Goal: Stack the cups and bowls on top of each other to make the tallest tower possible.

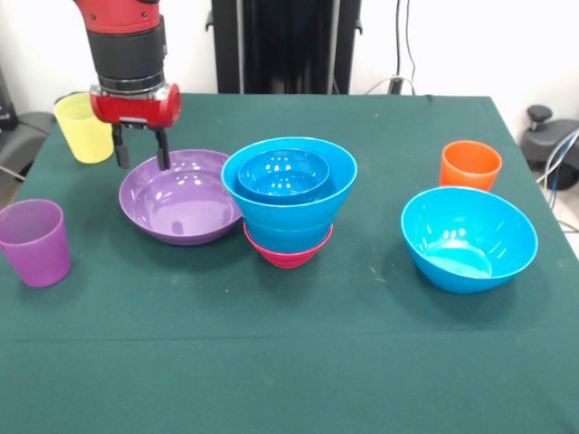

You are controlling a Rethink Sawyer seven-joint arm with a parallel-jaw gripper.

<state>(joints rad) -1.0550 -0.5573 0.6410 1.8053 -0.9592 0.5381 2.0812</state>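
Front view: spread-fingered gripper (141,151) hangs over purple bowl (181,196), blue-and-magenta tower (288,199) just beside.

Purple bowl (179,201), orange cup (470,165), plain green tablecloth (289,362).

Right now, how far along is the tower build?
Done: the tower has a magenta bowl at its base, blue bowls above it and a small blue bowl nested on top. In hand: nothing gripped; the open gripper hangs over the far rim of the purple bowl. Left: that bowl, the loose blue bowl, and the yellow cup, purple cup and orange cup.
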